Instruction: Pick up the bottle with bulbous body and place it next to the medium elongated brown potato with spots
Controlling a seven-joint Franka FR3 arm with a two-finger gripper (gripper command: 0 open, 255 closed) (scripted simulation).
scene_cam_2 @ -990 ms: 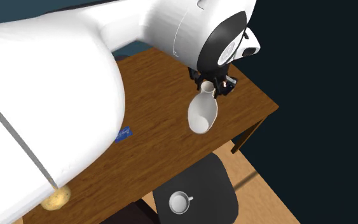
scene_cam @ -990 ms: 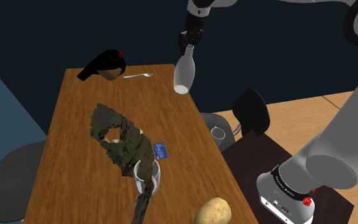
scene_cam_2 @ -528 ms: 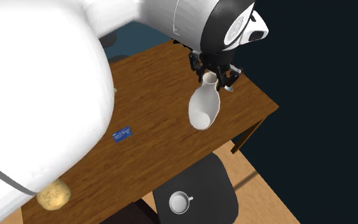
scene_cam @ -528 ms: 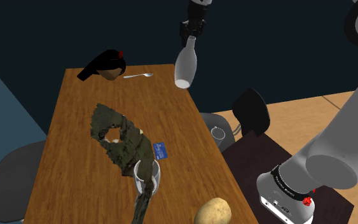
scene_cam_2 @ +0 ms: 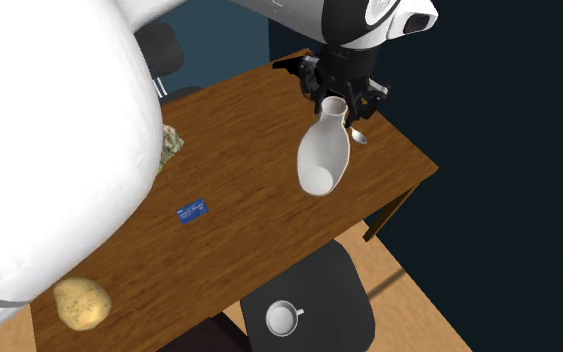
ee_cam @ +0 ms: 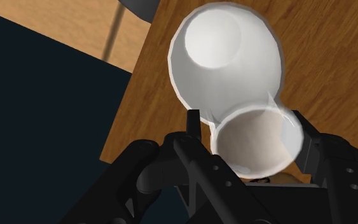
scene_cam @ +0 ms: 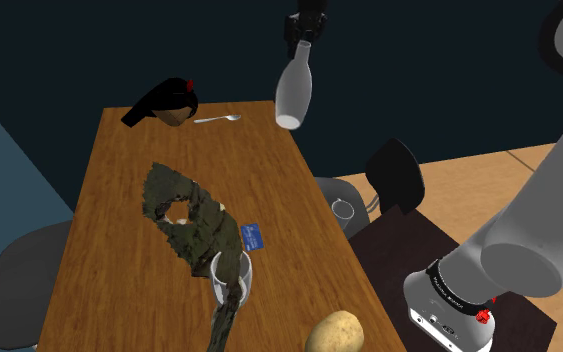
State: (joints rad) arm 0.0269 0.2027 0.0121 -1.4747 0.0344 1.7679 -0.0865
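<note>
Above the far end of the wooden surface (scene_cam: 109, 260), by the edge on the shoulder view's right: a white bottle (scene_cam: 292, 92) in the air, clear of the wood. The bulbous body hangs lowest, with the narrow neck on top. It leans a little, base swung slightly toward the shoulder view's left. End effector (scene_cam: 304, 35) is grasping the bottle at the neck — the wrist view shows one black finger on each side of the open mouth, pressed against it. The arm comes down to it from overhead.

Potato (scene_cam: 333, 332) — tan, elongated — lies at the near end of the surface, close to the same edge and well apart from the bottle. Blue card (scene_cam: 252, 237) lies flat on the wood between the two, nearer the potato. Just beside the card, a mottled green-brown cloth-like mass (scene_cam: 184, 215) runs along the middle of the surface. A white cup-like vessel (scene_cam: 231, 278) sits at its near end.

Far end: a spoon (scene_cam: 217, 119) flat on the wood, and beside it a black object with a brown underside (scene_cam: 164, 102), at the far corner.

Off the surface stands a dark chair (scene_cam_2: 341, 290) with a white mug (scene_cam_2: 283, 319) on its seat.
</note>
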